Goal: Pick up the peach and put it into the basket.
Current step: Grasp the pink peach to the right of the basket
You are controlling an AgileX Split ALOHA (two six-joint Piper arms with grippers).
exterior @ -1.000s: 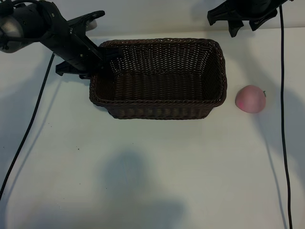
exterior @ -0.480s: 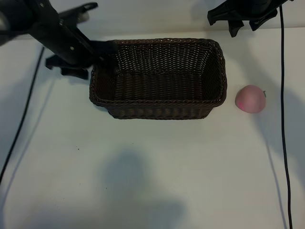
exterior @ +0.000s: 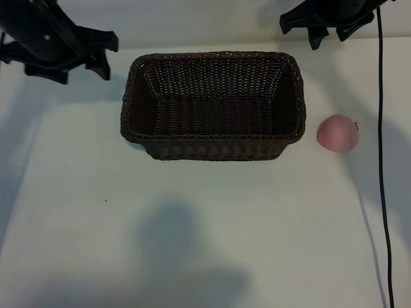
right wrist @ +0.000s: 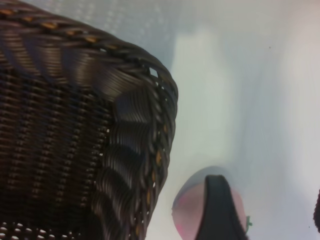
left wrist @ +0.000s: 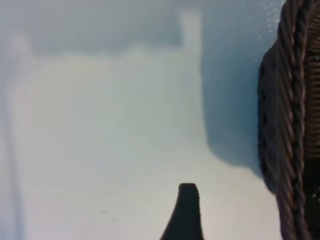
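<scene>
Exterior view, steep from above: peach (exterior: 338,133) is sitting on the bare worktop (exterior: 205,224) near its right edge, just beside the short right end of the wicker basket (exterior: 212,106) but not touching it. Basket is standing empty toward the far middle of the worktop.

Right gripper (exterior: 326,29) is hanging at the far right corner, well above and beyond the peach; nothing between the fingers, which are standing apart. Right wrist view is showing one dark finger (right wrist: 218,210) crossing in front of the peach (right wrist: 186,207), with the basket's rounded corner (right wrist: 145,150) close alongside. Fruit is lying under the fingers' line but not between them yet.

Left gripper (exterior: 64,54) is hanging over the far left corner, clear of the basket's left end, fingers spread and empty. Left wrist view is showing only one fingertip (left wrist: 186,210), bare worktop and the braided rim (left wrist: 290,125).

Judgement: the step in hand is the reach, and the right arm is the better placed. Doing it well means coming straight down with fingers straddling the widest part of the fruit, keeping the inner finger off the basket wall. Round fruit is likely rolling if nudged from one side, so both fingers ought to be meeting it together. Squeeze gently. Lift clear of the rim before crossing over.
</scene>
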